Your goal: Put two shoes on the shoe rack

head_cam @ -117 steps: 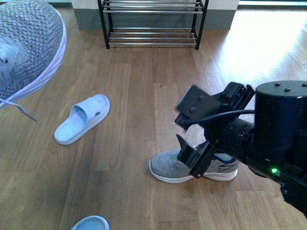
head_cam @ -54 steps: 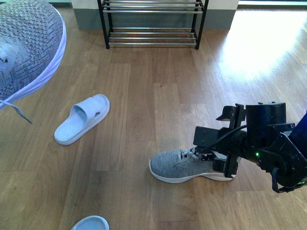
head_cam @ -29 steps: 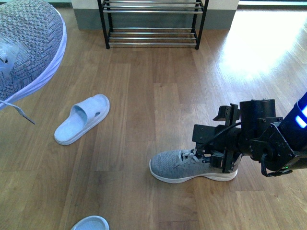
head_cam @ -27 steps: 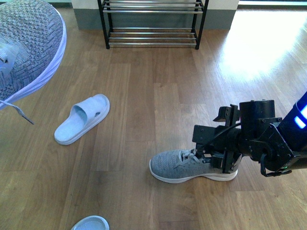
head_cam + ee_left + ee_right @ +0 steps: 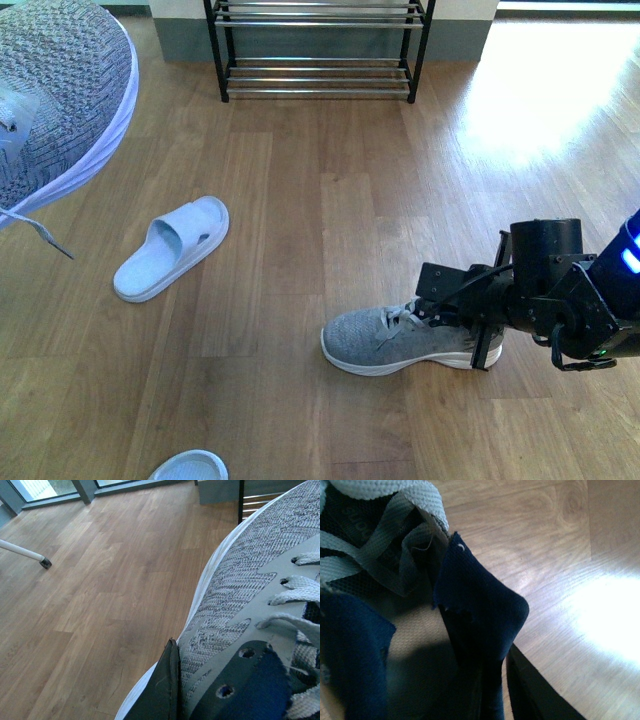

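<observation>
Near edge of front view: toe of second slide [image 5: 188, 466], cut off by the frame, same spot as before.

Floor sneaker [image 5: 392, 341] lies on its sole on the wood floor [image 5: 300, 200], toe to the robot's left. Right gripper [image 5: 455, 322] is closed on its heel collar. Right wrist view shows the navy lining pinched, with one black finger [image 5: 538, 692] outside it. Half a second ago the toe sat a bit further left, so the sneaker has slid right with the arm. 2.2 s ago this gripper hung wide open above the shoe; now it is low and clamped.

Raised sneaker [image 5: 55, 95] fills the upper left of the front view, off the floor, lace dangling. Left gripper [image 5: 200, 682] is clamped on its side wall, dark finger [image 5: 161, 692] against the knit. No change across frames.

First slide [image 5: 170, 248] is on the floor, well left of the floor sneaker, unmoved.

Shoe rack [image 5: 318, 52] stands at the far wall. No shoe on the tiers in view.
</observation>
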